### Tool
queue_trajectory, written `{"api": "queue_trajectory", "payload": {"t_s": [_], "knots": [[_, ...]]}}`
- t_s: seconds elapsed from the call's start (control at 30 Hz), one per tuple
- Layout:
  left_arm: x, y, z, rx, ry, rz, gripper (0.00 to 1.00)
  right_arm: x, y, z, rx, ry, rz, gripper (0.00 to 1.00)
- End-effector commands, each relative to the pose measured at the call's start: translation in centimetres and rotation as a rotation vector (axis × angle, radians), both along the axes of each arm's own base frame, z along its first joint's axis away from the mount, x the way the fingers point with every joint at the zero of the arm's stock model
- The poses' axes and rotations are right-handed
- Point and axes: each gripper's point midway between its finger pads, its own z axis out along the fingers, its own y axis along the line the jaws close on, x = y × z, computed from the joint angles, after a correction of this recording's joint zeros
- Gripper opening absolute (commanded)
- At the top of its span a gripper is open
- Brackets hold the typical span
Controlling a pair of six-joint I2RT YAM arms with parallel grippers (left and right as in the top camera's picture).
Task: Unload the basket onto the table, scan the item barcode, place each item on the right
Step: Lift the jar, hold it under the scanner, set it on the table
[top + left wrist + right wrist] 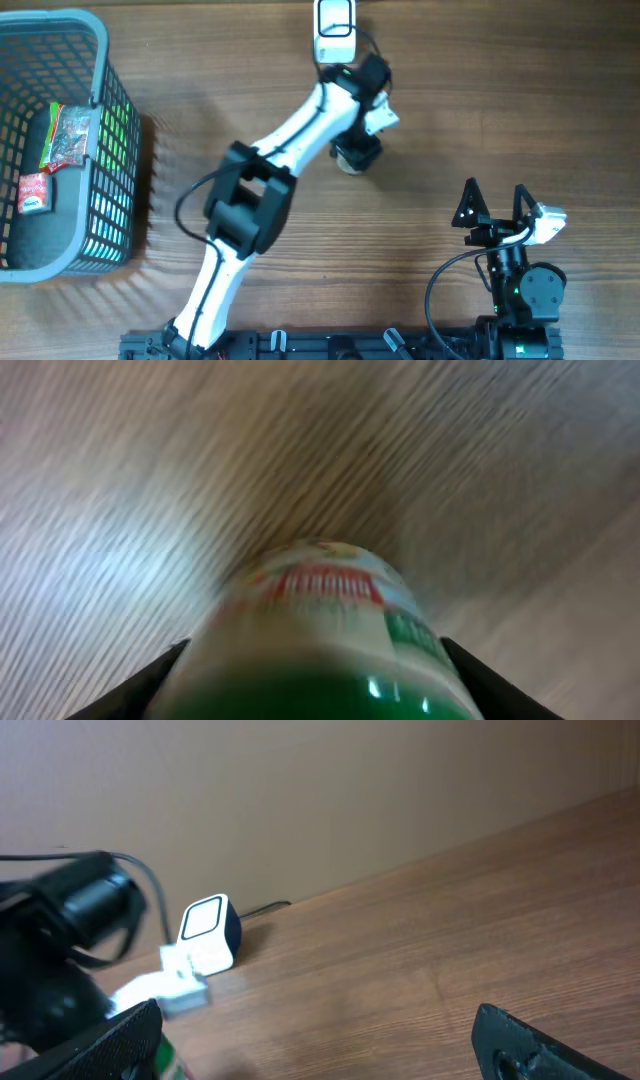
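Left gripper (pixel 315 652) looks open around the jar (pixel 352 157), with a finger on each side and the green lid end toward the wrist. The jar is just beside the scanner (pixel 335 30), which sits further out toward the far edge, so I'd say it's the left arm's job. Right gripper (pixel 495 205) is spread wide, empty and well apart.

The lettering on the jar (pixel 322 622) is too blurred to read.
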Motion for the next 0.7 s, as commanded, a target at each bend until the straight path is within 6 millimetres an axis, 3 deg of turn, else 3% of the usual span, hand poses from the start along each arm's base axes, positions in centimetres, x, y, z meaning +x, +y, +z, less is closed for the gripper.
{"api": "queue_trajectory", "payload": {"t_s": [0.0, 0.13, 0.17, 0.23, 0.3, 0.37, 0.47, 0.6, 0.63, 0.67], "knots": [[-1.4, -2.4, -2.1, 0.096, -0.073, -0.14, 0.67, 0.0, 0.2, 0.2, -0.015, -0.009, 0.009, 1.0], [-2.9, -5.5, -2.9, 0.085, -0.116, -0.213, 0.74, 0.0, 0.2, 0.2, -0.014, -0.009, 0.009, 1.0], [-3.0, -5.5, -2.9, 0.089, -0.116, -0.208, 0.77, 0.0, 0.2, 0.2, -0.015, -0.009, 0.009, 1.0], [-2.7, -5.0, -2.9, 0.099, -0.116, -0.196, 1.0, 0.0, 0.2, 0.2, -0.015, -0.009, 0.009, 1.0], [-2.4, -4.7, -2.3, 0.098, -0.119, -0.165, 1.0, 0.0, 0.2, 0.2, -0.015, -0.009, 0.009, 1.0], [-2.6, -4.7, -0.1, 0.083, -0.135, -0.166, 1.0, 0.0, 0.2, 0.2, -0.015, -0.009, 0.009, 1.0], [-2.9, -4.9, 5.2, 0.029, -0.195, -0.171, 1.0, 0.0, 0.2, 0.2, -0.015, -0.008, 0.009, 1.0], [-3.7, -3.5, 14.4, -0.068, -0.306, -0.147, 1.0, 0.0, 0.2, 0.2, -0.015, -0.009, 0.009, 1.0], [-3.9, -3.1, 15.8, -0.082, -0.323, -0.142, 1.0, 0.0, 0.2, 0.2, -0.015, -0.008, 0.009, 1.0], [-3.9, -1.9, 18.2, -0.091, -0.369, -0.088, 1.0, 0.0, 0.2, 0.2, -0.014, -0.009, 0.009, 1.0]]}}
